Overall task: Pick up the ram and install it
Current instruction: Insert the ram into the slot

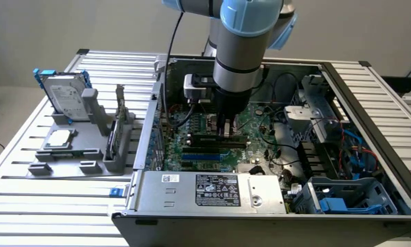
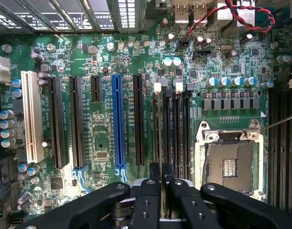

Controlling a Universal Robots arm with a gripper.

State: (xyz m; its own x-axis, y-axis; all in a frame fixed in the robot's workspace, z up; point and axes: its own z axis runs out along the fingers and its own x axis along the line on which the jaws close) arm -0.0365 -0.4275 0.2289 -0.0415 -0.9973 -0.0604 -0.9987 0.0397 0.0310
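The fingers (image 2: 149, 191) pinch the ram (image 2: 161, 138) edge-on above the motherboard's black slots (image 2: 182, 133), centre frame — a light, stiff, fragile stick, best held by its narrow edges.

Grey tubular arm (image 1: 238, 46) with light-blue joint caps, black cable, black screw-studded fingers (image 2: 148, 200).

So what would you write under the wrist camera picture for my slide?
Gripper pressing the ram edge-on into a black slot beside the empty processor socket on the motherboard.

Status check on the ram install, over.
Gripper down inside the case, fingers shut on the ram. Ram at the motherboard's black slots. Nothing blocking.
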